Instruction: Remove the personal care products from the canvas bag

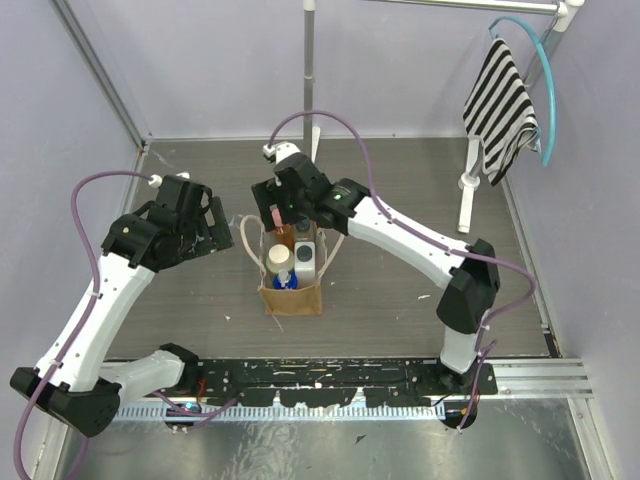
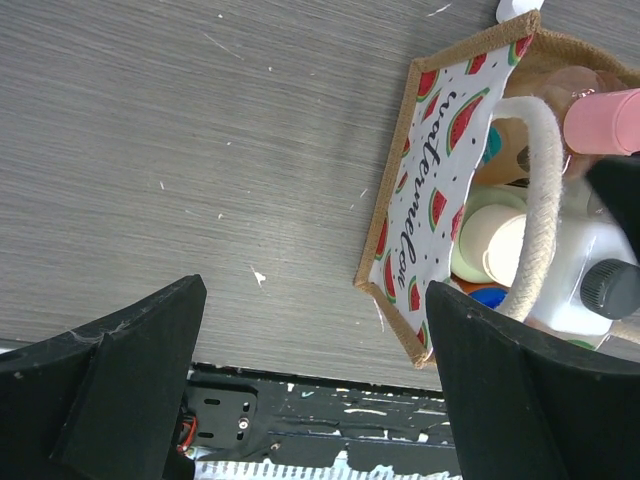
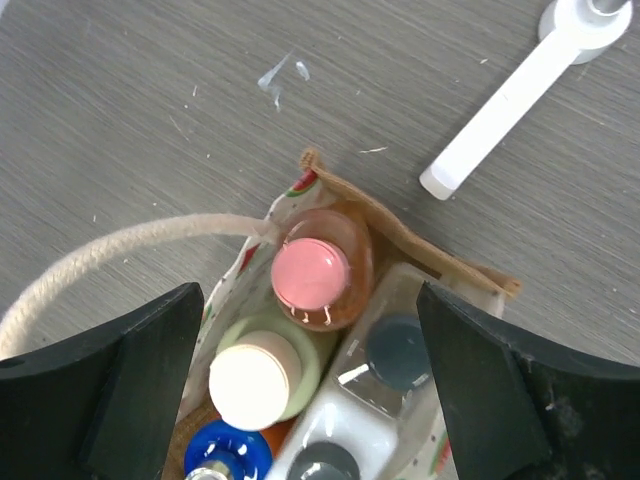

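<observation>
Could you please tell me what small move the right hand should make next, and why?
Probably lower the right hand straight down around the pink-capped bottle. The hand is open above the canvas bag, with that pink cap roughly centred between its fingers and seeming to rise above the bag's rim, so it looks like the easiest product to grasp first.

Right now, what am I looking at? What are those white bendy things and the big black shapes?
Those are two robot arms bolted to a table. One picture looks down from above; the other two come from cameras on the wrists, so the black shapes are gripper fingers. A canvas bag full of small bottles stands on the table. The right gripper hovers open over the pink-capped bottle; the left gripper is open beside the bag. Neither holds anything.
</observation>
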